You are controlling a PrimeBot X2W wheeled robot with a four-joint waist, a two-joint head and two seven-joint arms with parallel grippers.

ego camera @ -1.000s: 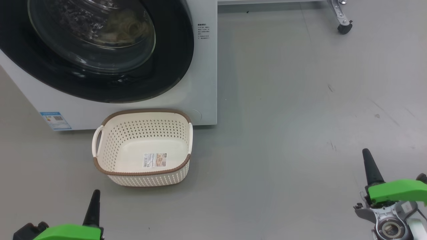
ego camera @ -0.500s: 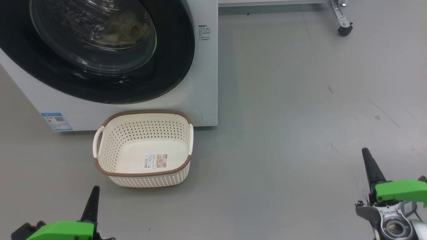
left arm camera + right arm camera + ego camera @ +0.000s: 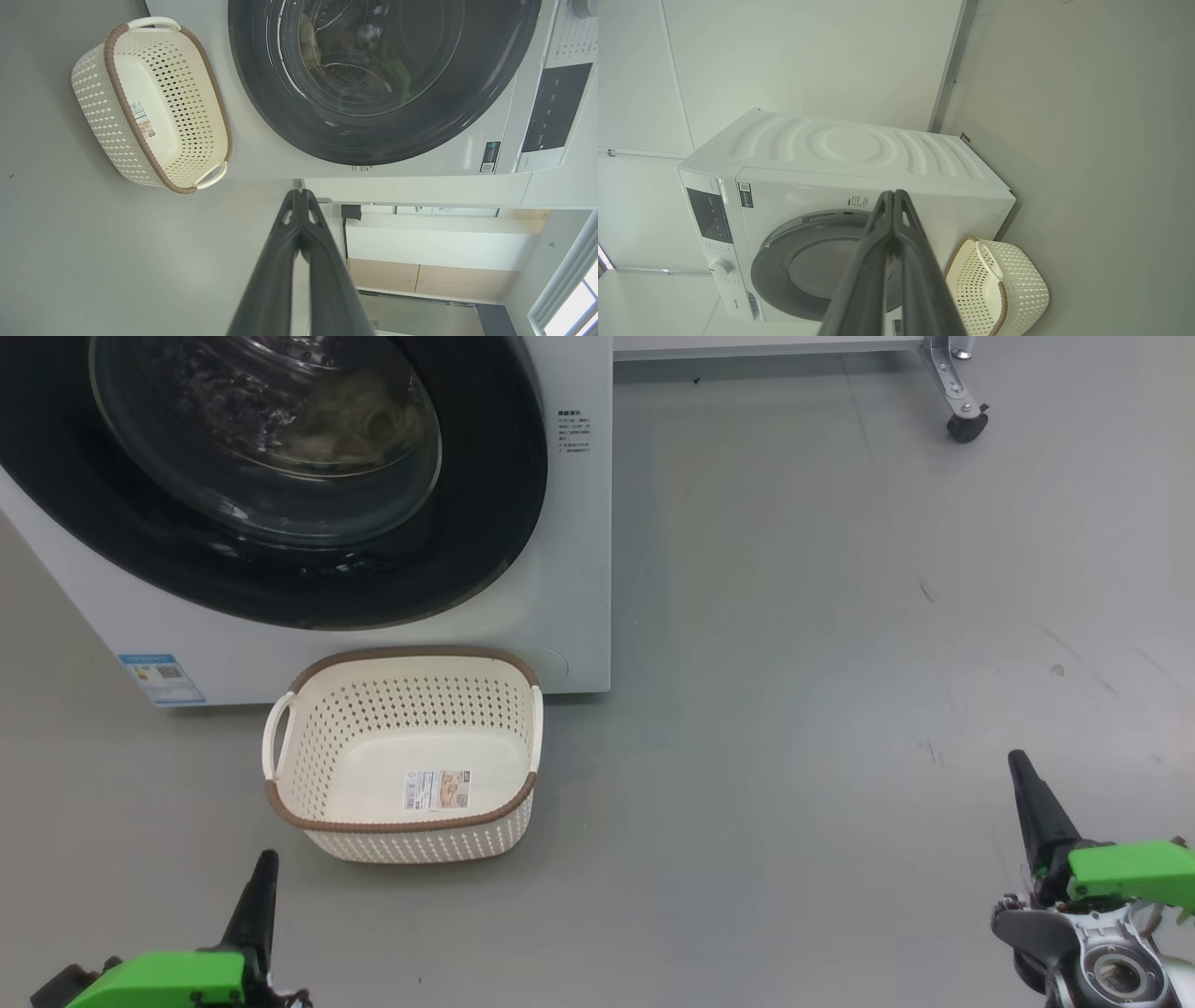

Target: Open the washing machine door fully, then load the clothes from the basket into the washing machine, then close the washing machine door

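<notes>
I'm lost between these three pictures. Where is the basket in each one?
Head view: basket left of centre, low, on the floor just below the door.
Left wrist view: basket at the upper left, turned sideways in the picture.
Right wrist view: basket at the bottom right.
Shared landmark: the big round door, close beside the basket in all three.
</notes>
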